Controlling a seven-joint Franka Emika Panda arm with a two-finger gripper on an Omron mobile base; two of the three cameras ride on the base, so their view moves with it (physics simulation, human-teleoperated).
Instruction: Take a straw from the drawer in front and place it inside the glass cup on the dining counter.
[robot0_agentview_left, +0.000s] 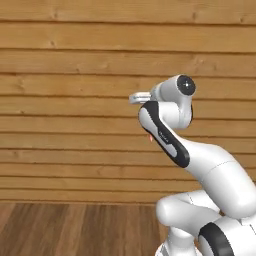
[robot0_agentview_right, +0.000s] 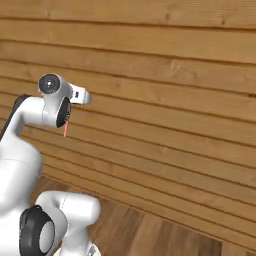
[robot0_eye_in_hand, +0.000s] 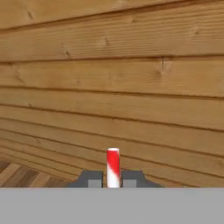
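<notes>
My gripper (robot0_eye_in_hand: 113, 178) is shut on the straw (robot0_eye_in_hand: 113, 166), a thin red-and-white striped stick that stands up between the two dark fingertips in the hand view. A short red end of the straw (robot0_agentview_left: 150, 137) pokes out below the raised wrist in the left base view, and the same end of the straw (robot0_agentview_right: 65, 130) hangs under the wrist in the right base view. The arm is folded, with the hand held high in front of a wooden wall. The drawer, the glass cup and the dining counter are out of view.
A wall of horizontal wooden planks (robot0_agentview_left: 75, 100) stands close ahead of the hand and spans both base views. Dark wood floor (robot0_agentview_left: 75, 230) runs along its foot.
</notes>
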